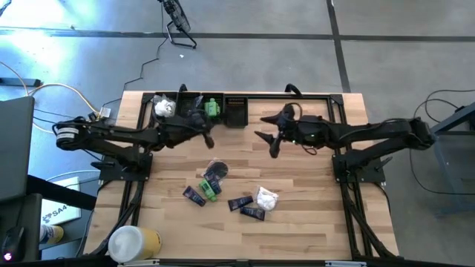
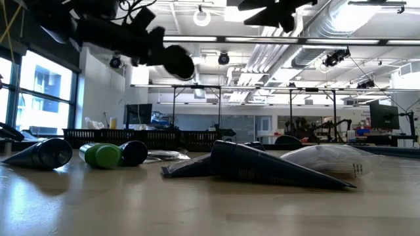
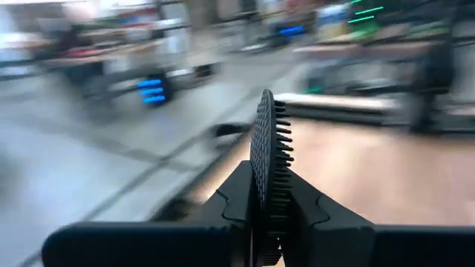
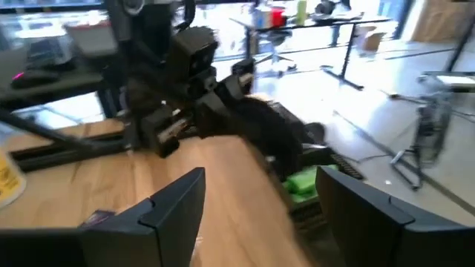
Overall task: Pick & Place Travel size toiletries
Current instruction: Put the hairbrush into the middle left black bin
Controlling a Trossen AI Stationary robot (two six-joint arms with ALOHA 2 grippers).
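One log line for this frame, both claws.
left claw: shut on black disc, near basket | right claw: open, empty, mid-table | toiletries: on table

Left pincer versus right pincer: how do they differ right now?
The left pincer is shut on a black disc with bristles; the right pincer is open and holds nothing. The left hangs by the black tray; the right is further along the table's back. Both hang above the table.
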